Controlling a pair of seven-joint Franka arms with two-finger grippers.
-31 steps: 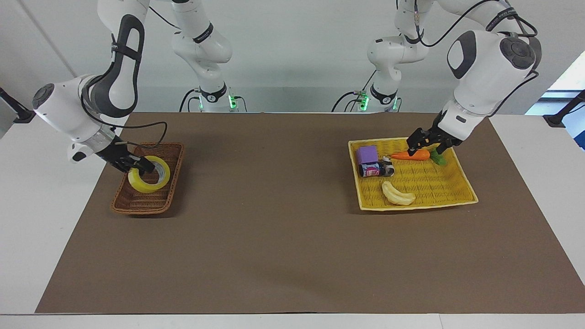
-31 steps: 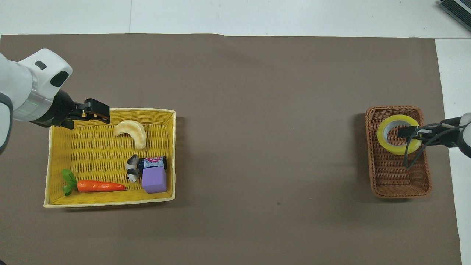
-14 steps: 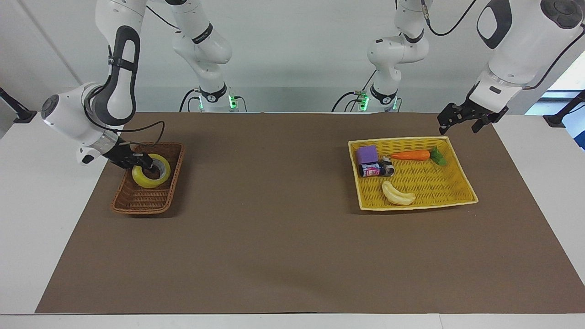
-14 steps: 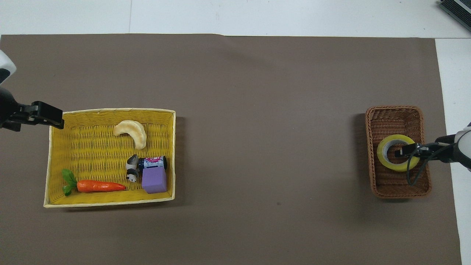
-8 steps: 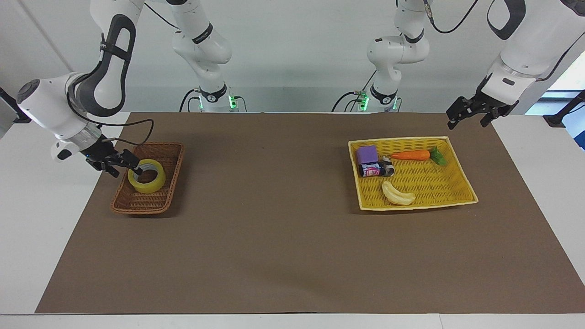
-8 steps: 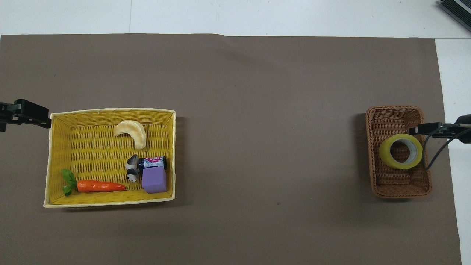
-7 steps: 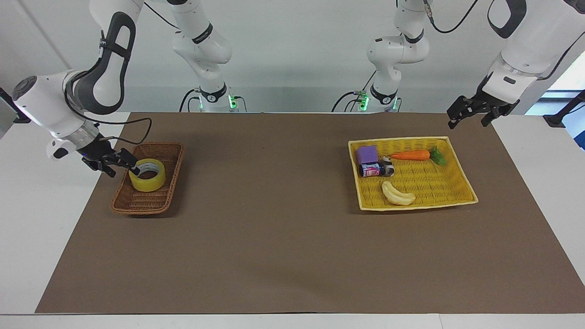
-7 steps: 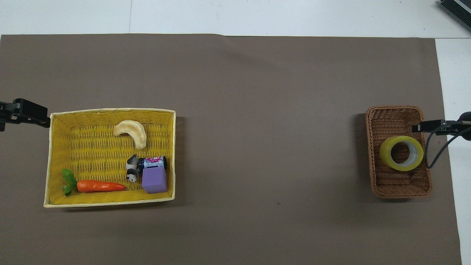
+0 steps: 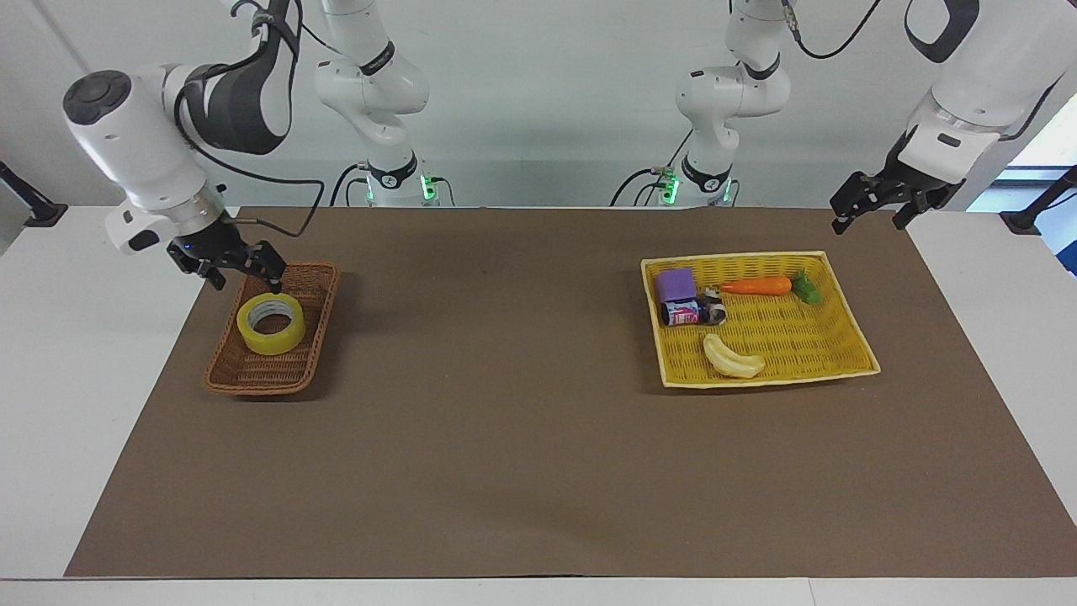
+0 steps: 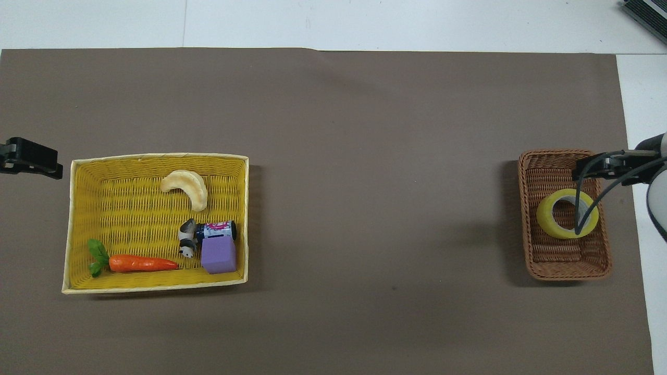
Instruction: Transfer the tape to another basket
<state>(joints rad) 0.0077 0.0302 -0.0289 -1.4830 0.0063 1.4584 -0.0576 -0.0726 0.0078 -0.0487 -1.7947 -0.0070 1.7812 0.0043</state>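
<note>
Two baskets on a brown mat [image 9: 522, 438], both grippers raised and empty.

Biggest after the mat is the yellow tray basket [image 9: 850, 358] toward the left arm's end, holding a carrot [image 9: 756, 287], a banana [image 9: 732, 357], a purple block [image 9: 676, 284] and a small can [image 9: 683, 312]. The narrower brown wicker basket [image 9: 252, 374] sits toward the right arm's end, and the tape [image 9: 271, 323] lies flat inside it, hole upward, clear of both grippers. The right gripper [image 9: 236, 268] hangs over the basket's end away from the robots' bases, fingers spread wide, gripping nothing. The left gripper [image 9: 871, 204] waits up in the air over the mat's corner beside the yellow tray, fingers apart and empty.
</note>
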